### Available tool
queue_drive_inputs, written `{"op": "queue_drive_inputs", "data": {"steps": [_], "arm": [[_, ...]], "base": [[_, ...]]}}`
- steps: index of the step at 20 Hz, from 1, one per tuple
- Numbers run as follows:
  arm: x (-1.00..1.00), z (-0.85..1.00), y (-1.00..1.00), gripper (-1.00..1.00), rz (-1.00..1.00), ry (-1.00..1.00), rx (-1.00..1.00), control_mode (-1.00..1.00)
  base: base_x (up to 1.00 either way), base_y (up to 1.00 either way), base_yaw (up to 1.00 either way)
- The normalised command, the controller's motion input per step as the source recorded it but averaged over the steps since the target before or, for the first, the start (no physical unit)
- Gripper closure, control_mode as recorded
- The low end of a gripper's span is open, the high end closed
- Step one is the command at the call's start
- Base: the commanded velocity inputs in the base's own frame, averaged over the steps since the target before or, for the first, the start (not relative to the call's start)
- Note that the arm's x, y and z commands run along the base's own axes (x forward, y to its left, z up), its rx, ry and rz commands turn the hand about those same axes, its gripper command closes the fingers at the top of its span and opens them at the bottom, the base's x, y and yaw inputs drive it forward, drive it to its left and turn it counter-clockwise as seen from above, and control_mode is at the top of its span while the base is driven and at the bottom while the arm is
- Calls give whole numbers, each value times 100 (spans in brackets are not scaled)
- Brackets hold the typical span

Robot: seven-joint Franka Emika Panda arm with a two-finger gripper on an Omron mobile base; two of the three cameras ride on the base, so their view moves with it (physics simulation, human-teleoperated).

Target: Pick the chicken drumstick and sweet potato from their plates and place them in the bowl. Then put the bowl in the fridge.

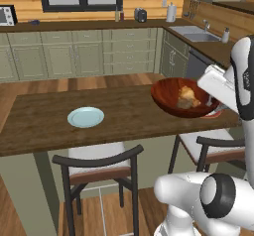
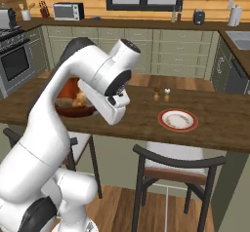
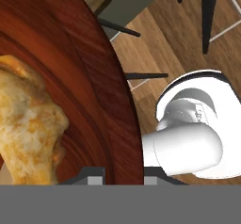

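Note:
My gripper [image 3: 123, 173] is shut on the rim of the glossy reddish-brown bowl [image 3: 89, 77], which passes between the two fingertips. The bowl [image 1: 173, 98] hangs tilted over the near right part of the wooden table [image 1: 44, 121], with the hand to its right. The golden-brown chicken drumstick [image 3: 28, 124] lies inside it, along with tan food [image 1: 188, 98] that I cannot tell apart as the sweet potato. The pale blue plate [image 1: 86, 116] and the red-rimmed white plate [image 2: 178, 120] sit bare on the table. The fridge is out of view.
Two dark-framed chairs [image 1: 101, 168] [image 1: 213, 148] stand tucked along the table's near edge. Small salt and pepper shakers [image 2: 161, 94] stand behind the red-rimmed plate. Kitchen counters with a sink [image 1: 196, 33] and a stove [image 2: 12, 55] line the back walls.

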Motion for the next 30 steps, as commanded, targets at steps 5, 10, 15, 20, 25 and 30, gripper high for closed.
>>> {"op": "queue_drive_inputs", "data": {"steps": [5, 10, 15, 20, 25, 30], "arm": [[-39, 25, 7, 100, 0, -21, -1, 100], [0, 0, 0, 100, 0, 0, 0, 100], [0, 0, 0, 100, 0, 0, 0, 100], [0, 0, 0, 100, 0, 0, 0, 100], [0, 0, 0, 100, 0, 0, 0, 100], [0, 0, 0, 100, 0, 0, 0, 100]], "base": [[-18, 8, 0], [-71, 57, 0], [-41, 100, -4], [-5, 100, -2], [0, 100, -1], [0, 100, -7]]}}
